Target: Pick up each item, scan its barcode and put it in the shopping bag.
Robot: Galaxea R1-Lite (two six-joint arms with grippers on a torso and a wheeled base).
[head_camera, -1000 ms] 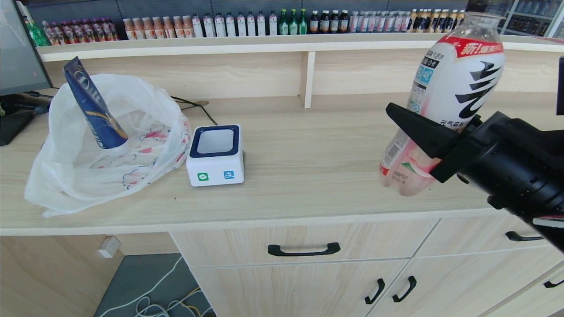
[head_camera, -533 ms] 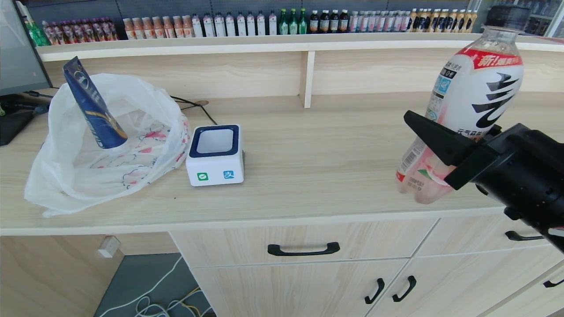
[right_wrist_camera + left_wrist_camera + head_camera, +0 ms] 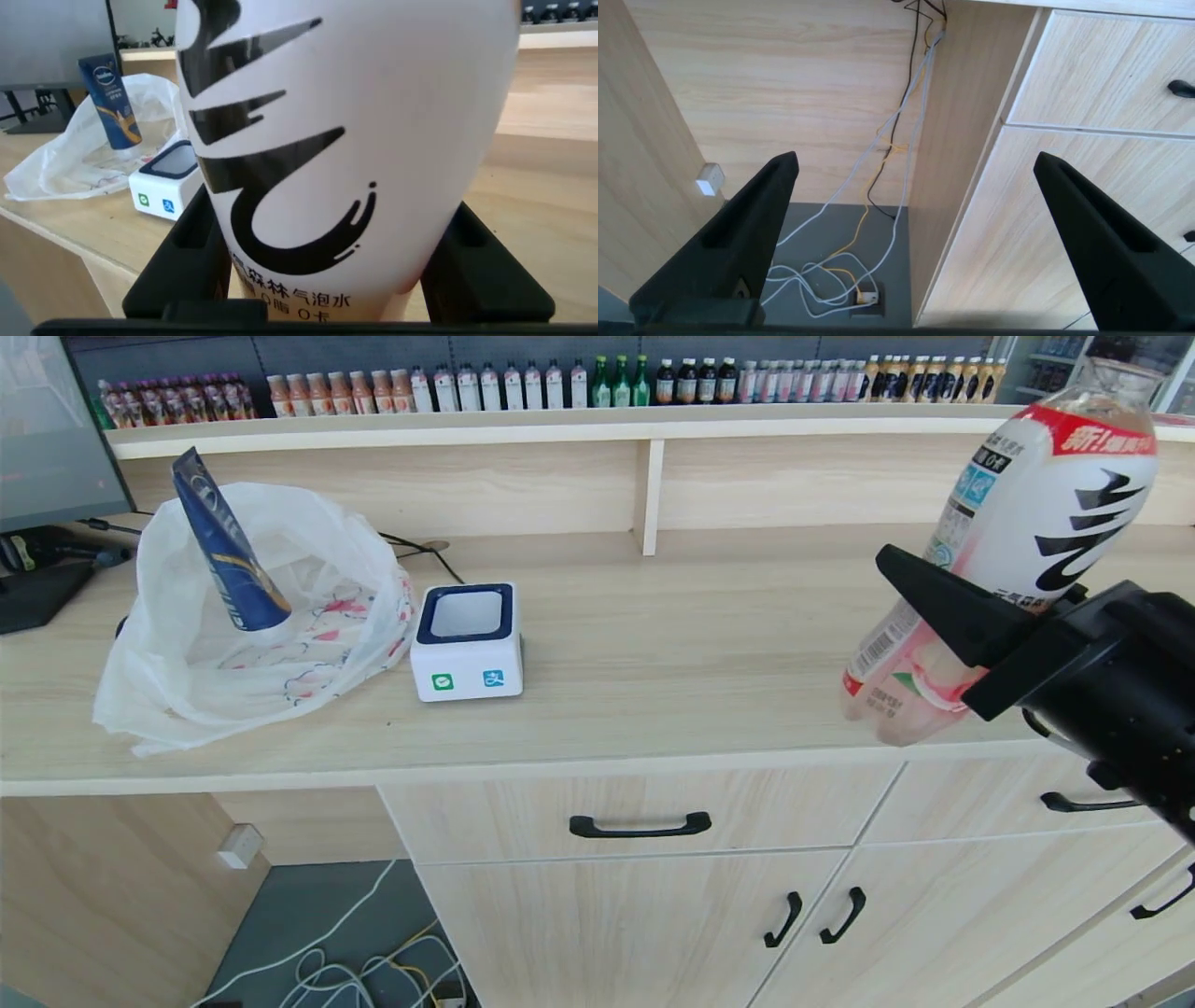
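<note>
While the right hand (image 3: 962,616) clamps the tilted bottle (image 3: 1036,523), the scanner (image 3: 467,639) sits on the desk (image 3: 700,653) well to the bottle's left.

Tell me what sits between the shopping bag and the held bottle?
In the head view, the white scanner box, beside the shopping bag; then bare counter up to the bottle.

Wooden counter (image 3: 672,644): shopping bag (image 3: 280,658), scanner (image 3: 467,642).
</note>
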